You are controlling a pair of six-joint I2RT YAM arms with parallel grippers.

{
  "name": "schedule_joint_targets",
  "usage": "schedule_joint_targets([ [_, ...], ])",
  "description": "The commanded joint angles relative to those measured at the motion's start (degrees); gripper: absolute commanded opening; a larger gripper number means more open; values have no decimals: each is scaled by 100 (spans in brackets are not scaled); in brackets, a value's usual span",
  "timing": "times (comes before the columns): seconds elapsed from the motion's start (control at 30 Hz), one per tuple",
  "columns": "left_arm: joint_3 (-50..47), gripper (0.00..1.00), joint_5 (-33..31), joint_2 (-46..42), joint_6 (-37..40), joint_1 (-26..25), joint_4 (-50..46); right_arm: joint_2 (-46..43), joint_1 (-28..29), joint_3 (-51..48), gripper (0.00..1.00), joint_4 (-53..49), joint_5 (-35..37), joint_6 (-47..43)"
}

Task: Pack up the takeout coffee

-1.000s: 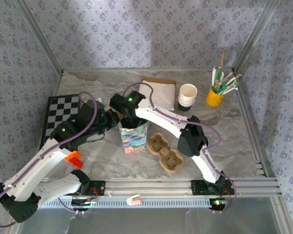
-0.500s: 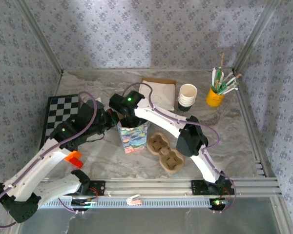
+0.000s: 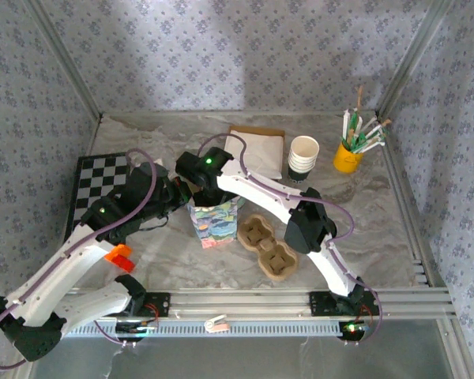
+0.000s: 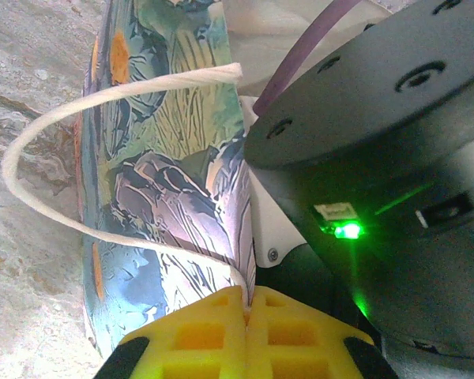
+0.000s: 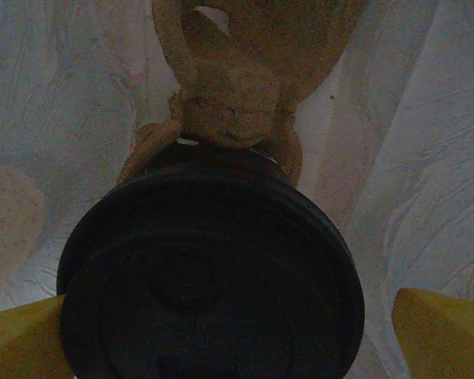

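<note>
A printed paper bag (image 3: 216, 221) stands upright mid-table. My left gripper (image 3: 186, 197) is shut on its rim; in the left wrist view the yellow pads (image 4: 246, 304) pinch the bag's edge (image 4: 166, 158) beside its rope handle (image 4: 31, 134). My right gripper (image 3: 213, 197) reaches down into the bag. In the right wrist view the takeout coffee's black lid (image 5: 213, 276) sits between my spread yellow fingertips (image 5: 442, 332), with a gap on the right side. The cup rests in a brown pulp carrier (image 5: 229, 103) on the bag's pale floor. My right gripper (image 5: 237, 339) is open.
A two-hollow pulp tray (image 3: 266, 245) lies right of the bag. A stack of cream-rimmed cups (image 3: 303, 158), a yellow holder of straws (image 3: 349, 154), a white napkin pile (image 3: 261, 150) and a checkered board (image 3: 99, 185) sit farther back. The right arm's black housing (image 4: 379, 158) crowds the bag's mouth.
The right gripper has opened wider in the bag's mouth. The left gripper and the bag have stayed put.
</note>
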Motion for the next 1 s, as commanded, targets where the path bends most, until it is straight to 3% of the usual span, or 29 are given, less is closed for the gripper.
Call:
schedule_joint_targets([
  [0.0,-57,0,-81,-36,-29,39,-205,142,25,112,100,-338,152,87],
  [0.97,-22,0,-99,22,-42,39,-182,18,25,442,100,-590,181,158],
])
